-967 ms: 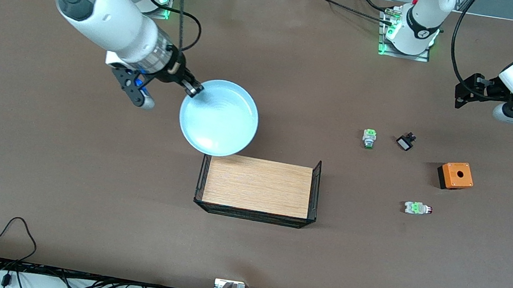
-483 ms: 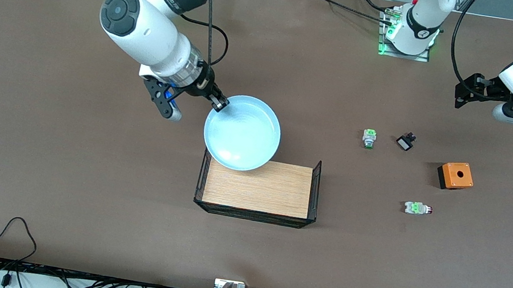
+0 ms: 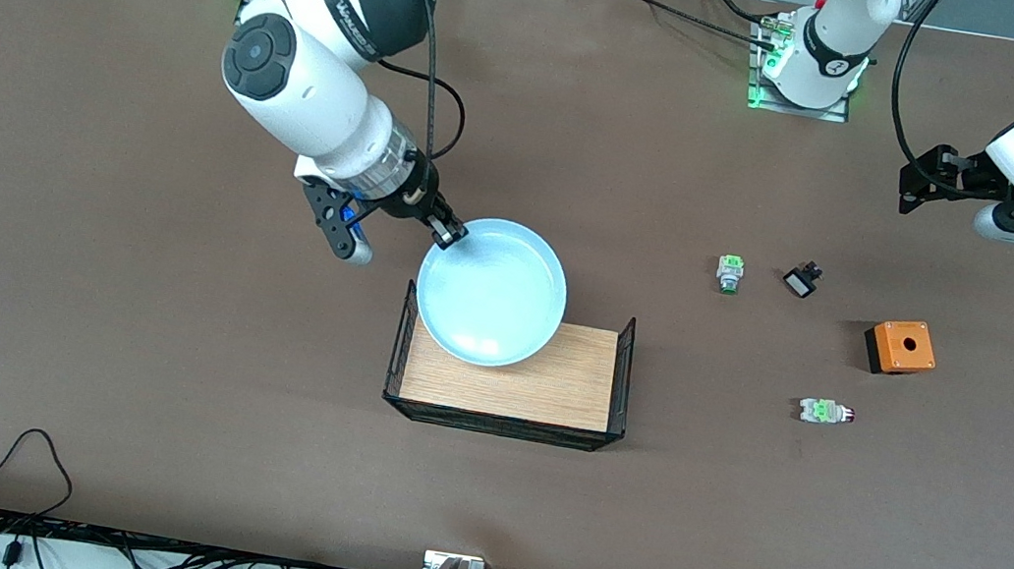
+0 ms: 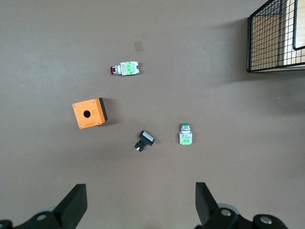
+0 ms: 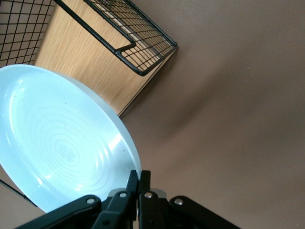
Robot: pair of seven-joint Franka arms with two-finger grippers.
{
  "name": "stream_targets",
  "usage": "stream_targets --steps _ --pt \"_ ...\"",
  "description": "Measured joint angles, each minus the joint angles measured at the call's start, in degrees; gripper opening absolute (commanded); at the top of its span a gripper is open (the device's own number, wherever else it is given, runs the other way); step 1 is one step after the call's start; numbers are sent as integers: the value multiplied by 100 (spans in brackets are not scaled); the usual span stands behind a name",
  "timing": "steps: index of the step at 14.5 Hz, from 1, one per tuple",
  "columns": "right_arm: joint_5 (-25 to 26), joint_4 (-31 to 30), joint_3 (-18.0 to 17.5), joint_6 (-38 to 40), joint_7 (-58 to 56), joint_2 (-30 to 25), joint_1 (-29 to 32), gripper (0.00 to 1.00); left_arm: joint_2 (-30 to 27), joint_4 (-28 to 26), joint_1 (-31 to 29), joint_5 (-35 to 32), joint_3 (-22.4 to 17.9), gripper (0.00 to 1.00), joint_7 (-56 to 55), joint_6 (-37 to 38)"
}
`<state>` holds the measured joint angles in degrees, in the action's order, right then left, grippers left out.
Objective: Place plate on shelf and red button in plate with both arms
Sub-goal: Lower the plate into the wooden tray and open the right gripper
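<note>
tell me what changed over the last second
The right gripper, shut on the plate at its rim, carried it toward the front camera and the left arm's end, from over bare table to partly over the wire tray. The left gripper waited open above the small parts. The red button, orange box and two other parts did not move.

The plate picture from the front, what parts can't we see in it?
- Tray: the part nearest the right arm is hidden under the plate, held up by the right gripper.
- Left gripper: its fingers show only in part in the front view; the left wrist view shows them open.
- Red button: too small to read any marks.
</note>
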<state>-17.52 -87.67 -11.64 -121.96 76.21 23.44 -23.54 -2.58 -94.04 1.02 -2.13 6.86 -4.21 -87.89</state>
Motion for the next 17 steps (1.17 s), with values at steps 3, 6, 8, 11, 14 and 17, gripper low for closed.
stream_targets --steps 3,6,8,11,14,17 --pt "0 4 1 -104 0 117 -16 0 0 0 0 0 0 100 0 14" --pt "0 5 0 -295 0 223 -68 0 0 0 0 0 0 100 0 16" --pt "0 5 1 -422 1 294 -120 0 0 0 0 0 0 100 0 17" --pt "1 6 1 -502 1 374 -173 0 0 0 0 0 0 100 0 17" --pt "3 7 24 -521 0 444 -179 0 0 0 -2 0 0 100 0 17" --pt "5 7 83 -525 -82 486 -172 0 0 0 -2 0 0 100 0 17"
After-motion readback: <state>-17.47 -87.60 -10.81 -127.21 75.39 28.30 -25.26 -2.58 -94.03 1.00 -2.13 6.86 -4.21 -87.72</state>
